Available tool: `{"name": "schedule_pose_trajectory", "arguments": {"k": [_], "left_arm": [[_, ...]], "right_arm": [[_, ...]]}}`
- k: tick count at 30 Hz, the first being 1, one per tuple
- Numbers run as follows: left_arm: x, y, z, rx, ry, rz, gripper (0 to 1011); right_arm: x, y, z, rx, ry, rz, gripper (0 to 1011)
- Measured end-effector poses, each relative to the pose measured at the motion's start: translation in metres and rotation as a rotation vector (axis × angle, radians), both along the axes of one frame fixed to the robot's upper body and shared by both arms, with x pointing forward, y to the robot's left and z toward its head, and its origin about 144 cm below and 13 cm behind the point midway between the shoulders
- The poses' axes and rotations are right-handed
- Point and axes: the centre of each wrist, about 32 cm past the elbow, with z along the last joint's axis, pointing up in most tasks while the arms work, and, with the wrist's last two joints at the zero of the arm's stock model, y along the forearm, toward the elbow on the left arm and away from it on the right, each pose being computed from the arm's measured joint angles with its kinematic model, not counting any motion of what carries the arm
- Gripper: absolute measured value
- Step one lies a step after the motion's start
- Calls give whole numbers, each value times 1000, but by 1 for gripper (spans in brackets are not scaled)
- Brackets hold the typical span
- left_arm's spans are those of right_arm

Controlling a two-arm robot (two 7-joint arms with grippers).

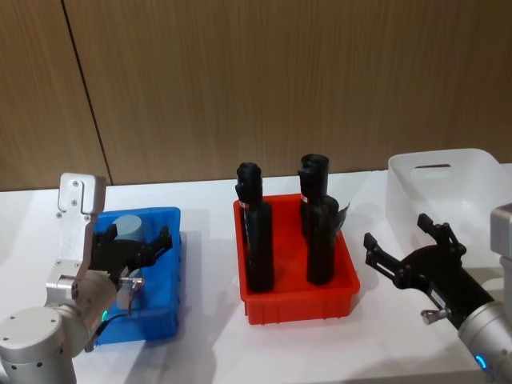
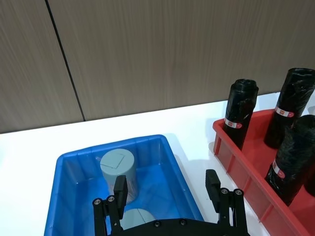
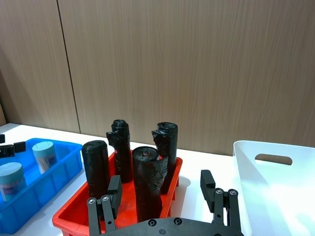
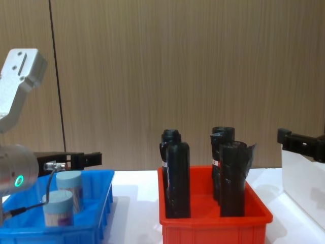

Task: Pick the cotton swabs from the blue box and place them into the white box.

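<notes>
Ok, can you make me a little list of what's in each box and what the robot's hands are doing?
blue box: on the robot's left
cotton swabs: two jars, upright in the blue box
red bin: in the middle, holds four rolls of black bags, standing
white box: on the right, no jars in the part that shows
left gripper: open, over the blue box, holding nothing
right gripper: open, right of the red bin, in front of the white box, holding nothing
</notes>
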Motion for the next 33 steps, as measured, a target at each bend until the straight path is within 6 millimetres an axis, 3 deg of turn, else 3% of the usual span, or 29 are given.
{"name": "schedule_pose_trajectory", "arguments": {"k": [33], "left_arm": [[6, 8, -14, 3, 151, 97, 1004]], "right_arm": [[0, 0, 0, 0, 0, 0, 1001]]}}
